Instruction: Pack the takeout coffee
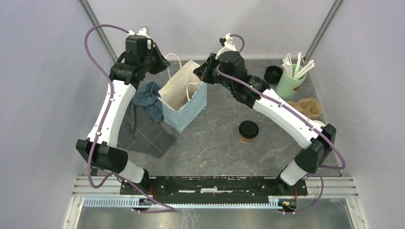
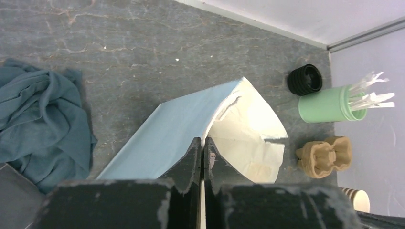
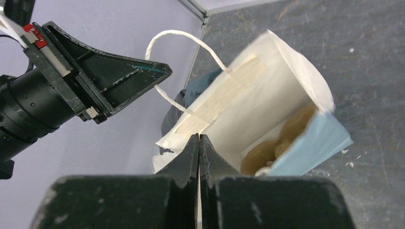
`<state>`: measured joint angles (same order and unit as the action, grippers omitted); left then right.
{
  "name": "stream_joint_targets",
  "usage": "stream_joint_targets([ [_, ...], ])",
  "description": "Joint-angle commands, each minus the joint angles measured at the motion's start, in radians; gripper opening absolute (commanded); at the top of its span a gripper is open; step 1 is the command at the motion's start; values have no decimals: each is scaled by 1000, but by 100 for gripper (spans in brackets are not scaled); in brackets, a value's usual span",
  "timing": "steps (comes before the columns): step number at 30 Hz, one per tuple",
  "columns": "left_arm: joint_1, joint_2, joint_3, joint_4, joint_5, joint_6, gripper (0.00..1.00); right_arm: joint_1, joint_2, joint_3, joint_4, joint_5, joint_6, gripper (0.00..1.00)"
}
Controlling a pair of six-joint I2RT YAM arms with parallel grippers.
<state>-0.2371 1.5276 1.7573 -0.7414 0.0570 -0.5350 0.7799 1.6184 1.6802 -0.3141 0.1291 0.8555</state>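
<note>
**Item 1: takeout coffee** [image 1: 248, 130]. A small tapered cup of kraft-brown paper with a smooth, round black plastic lid. It stands upright on the mottled grey table [image 1: 215, 152], right of centre and well apart from the bag. Neither arm touches it. I judge it not yet packed: the pick-up, the carry and the lowering in are all left.

**Item 2: paper bag** [image 1: 188, 113]. Pale blue outside and matte cream-white inside, with a creased, crumpled rim and a white cord handle [image 3: 200, 44]. It stands upright with its mouth partly open. A tan moulded shape [image 3: 286, 131] lies at the bottom, and I cannot name it with certainty.

**Item 3: left gripper** [image 2: 201, 142]. Its black fingers are pressed together by the handle loop. I cannot tell whether cord or paper is caught between them.

**Item 4: right gripper** [image 3: 198, 139]. Its fingers are pressed together, pinching what I take to be the bag's near rim.

**Stage, as I read it:** the bag's mouth is being readied, and the cup has not been approached.

**Sundries:** a ribbed pulp carrier [image 1: 305, 107] and a rumpled blue cloth [image 1: 148, 98].
</note>
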Motion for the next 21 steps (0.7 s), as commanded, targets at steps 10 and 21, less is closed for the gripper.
stream_joint_targets([
  [10, 4, -146, -45, 260, 223, -289, 2, -14, -267, -113, -81, -170, -342, 61],
  [21, 4, -226, -450, 622, 327, -697, 2, -84, -347, -194, -282, -97, -180, 98],
])
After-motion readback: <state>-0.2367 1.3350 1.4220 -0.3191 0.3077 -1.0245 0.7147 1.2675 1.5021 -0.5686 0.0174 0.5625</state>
